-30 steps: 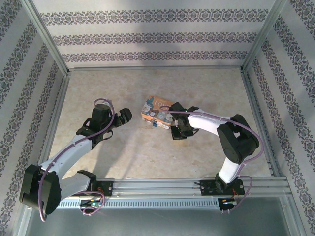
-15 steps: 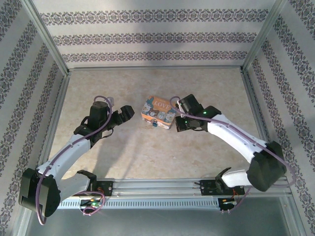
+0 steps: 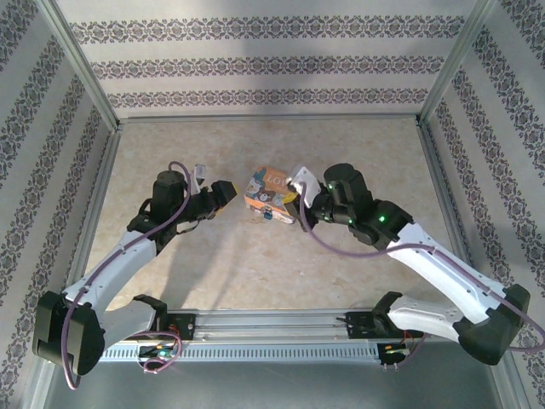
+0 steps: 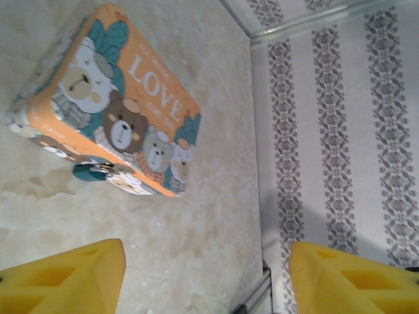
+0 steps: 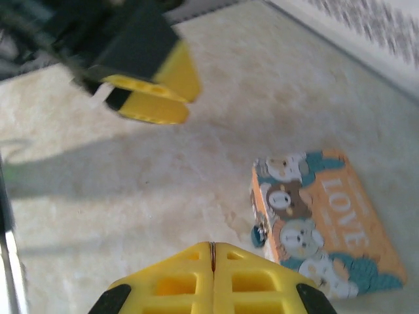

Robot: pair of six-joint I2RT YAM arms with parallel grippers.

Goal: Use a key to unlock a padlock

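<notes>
- The right arm has lifted well up from the table and the left has moved a little toward the box point(image 3: 272, 186); the left gripper point(image 3: 220, 194) now sits just left of it, jaws apart, empty.
- The padlock point(image 3: 266, 214) hangs from the clasp on the box's near side, untouched.
- The right gripper point(image 3: 295, 207), just right of the box, is pressed shut; I cannot tell if it holds a key.
- Judged step: the approach. Next, steady the padlock and align the key.

Small blue padlock point(image 4: 88, 172) against box point(image 4: 141, 98) side

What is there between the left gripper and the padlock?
Bare table: in the left wrist view, nothing lies between the open left gripper and the padlock.
</notes>
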